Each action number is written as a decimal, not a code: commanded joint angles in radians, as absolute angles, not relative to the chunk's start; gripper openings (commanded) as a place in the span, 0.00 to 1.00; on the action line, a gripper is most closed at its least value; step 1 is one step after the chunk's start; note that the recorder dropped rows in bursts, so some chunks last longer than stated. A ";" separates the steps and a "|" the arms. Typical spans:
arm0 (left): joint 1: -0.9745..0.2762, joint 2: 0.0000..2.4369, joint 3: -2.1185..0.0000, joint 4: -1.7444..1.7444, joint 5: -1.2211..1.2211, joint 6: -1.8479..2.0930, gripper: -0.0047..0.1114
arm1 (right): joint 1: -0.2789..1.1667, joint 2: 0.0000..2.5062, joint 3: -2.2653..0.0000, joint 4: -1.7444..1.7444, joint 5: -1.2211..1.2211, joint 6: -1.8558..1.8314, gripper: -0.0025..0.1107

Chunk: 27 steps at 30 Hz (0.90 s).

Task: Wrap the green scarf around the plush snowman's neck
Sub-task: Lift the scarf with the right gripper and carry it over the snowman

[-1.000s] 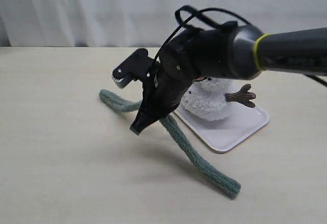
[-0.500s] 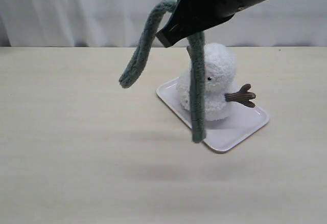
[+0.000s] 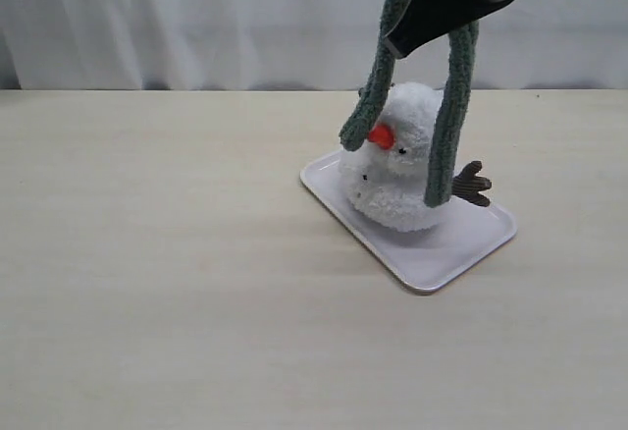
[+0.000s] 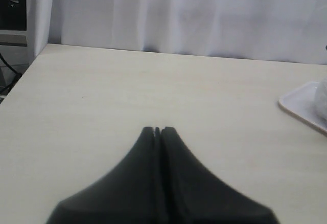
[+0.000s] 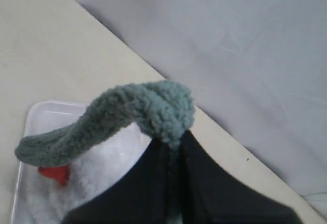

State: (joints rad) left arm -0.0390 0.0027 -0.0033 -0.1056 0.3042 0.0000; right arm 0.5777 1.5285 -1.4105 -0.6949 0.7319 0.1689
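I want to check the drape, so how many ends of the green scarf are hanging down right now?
2. The green scarf, pinched by the right gripper, hangs over the plush snowman: one end by its orange nose, the other beside its twig arm.

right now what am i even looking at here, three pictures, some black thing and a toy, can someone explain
This is a robot with two arms, each ending in a claw. The wide picture comes from a camera off the arms. The other two come from cameras on the wrists, each looking along its own claw.

On the pale wooden table lies a white rectangular tray, and on it sits a small fluffy white plush snowman with an orange nose and brown twig arms.

The right claw, black and coming in from the top of the wide picture, is shut on the middle of a long dull green knitted scarf. The scarf hangs over the snowman, one end down each side of its head.

The left claw is shut, holds nothing, and sits off to the side.
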 commanded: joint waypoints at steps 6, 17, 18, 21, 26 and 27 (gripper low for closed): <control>-0.047 0.000 0.000 -0.107 0.303 0.000 0.04 | 0.572 1.571 -1.413 -0.738 0.544 0.157 0.06; -0.047 0.000 0.000 -0.107 0.303 0.000 0.04 | 0.572 1.649 -1.413 -0.752 0.503 0.157 0.06; -0.047 0.000 0.000 -0.107 0.303 0.000 0.04 | 0.572 1.645 -1.413 -0.752 0.503 0.157 0.06; -0.047 0.000 0.000 -0.107 0.303 0.000 0.04 | 0.572 1.622 -1.431 -0.750 0.506 0.157 0.06; -0.047 0.000 0.000 -0.107 0.303 0.000 0.04 | 0.572 1.549 -1.444 -0.705 0.501 0.157 0.06; -0.047 0.000 0.000 -0.107 0.303 0.000 0.04 | 0.572 1.534 -1.444 -0.683 0.501 0.157 0.06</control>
State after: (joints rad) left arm -0.0390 0.0027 -0.0033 -0.1056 0.3042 0.0000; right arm 0.5729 1.5748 -1.4336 -0.7212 0.5112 0.1649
